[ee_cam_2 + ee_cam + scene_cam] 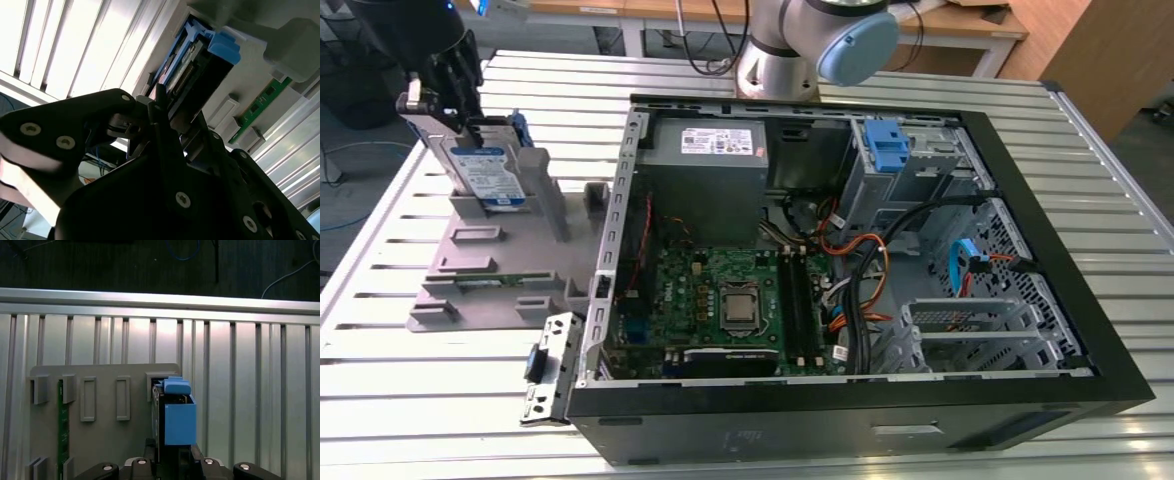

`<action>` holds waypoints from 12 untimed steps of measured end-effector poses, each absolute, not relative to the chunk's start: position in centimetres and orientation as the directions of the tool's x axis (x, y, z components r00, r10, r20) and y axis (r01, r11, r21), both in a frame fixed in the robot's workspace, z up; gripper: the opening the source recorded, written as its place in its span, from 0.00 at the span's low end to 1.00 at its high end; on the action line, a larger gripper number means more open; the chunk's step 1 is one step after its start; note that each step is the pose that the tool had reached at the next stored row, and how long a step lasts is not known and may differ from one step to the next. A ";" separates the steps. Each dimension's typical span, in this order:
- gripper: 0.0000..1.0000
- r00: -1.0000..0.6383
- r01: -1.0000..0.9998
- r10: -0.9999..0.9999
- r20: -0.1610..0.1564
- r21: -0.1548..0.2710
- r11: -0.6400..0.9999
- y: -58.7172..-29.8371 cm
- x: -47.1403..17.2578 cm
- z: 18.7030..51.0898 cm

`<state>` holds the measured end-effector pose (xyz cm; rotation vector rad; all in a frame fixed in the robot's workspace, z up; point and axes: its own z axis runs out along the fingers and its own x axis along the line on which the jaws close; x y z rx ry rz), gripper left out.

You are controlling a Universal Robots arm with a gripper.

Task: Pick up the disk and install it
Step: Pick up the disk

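Where the exterior view's left side begins, the gripper (458,135) hangs above a grey fixture (487,265) on the slatted table (400,400), its fingers appearing pressed flat against the upper end of the disk (491,178); the disk stands upright on edge in the fixture's slot, label facing outward, and I cannot tell whether it is lifted clear of that slot; in both wrist views the drive runs straight out from between the jaws, a blue side rail (179,422) along it and its connector end (182,75) bare.

By my judgement the disk is stiff, dense and heavy for its bulk; its smooth metal faces could slide under a light squeeze; it is also sensitive to shock, so a knock against the fixture matters; the firm metal body is the place to hold, not the springy plastic rail or the connector pins.

Further right lies the open computer case (1014,400), with the motherboard (720,290) on its floor; rightmost, at the back, a blue latch (887,145) stands on the drive cage (941,150).
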<state>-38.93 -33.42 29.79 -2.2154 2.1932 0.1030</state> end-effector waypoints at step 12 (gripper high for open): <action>0.35 -0.075 -0.997 -0.995 -0.063 0.031 0.074 -33.4 -38.9 29.8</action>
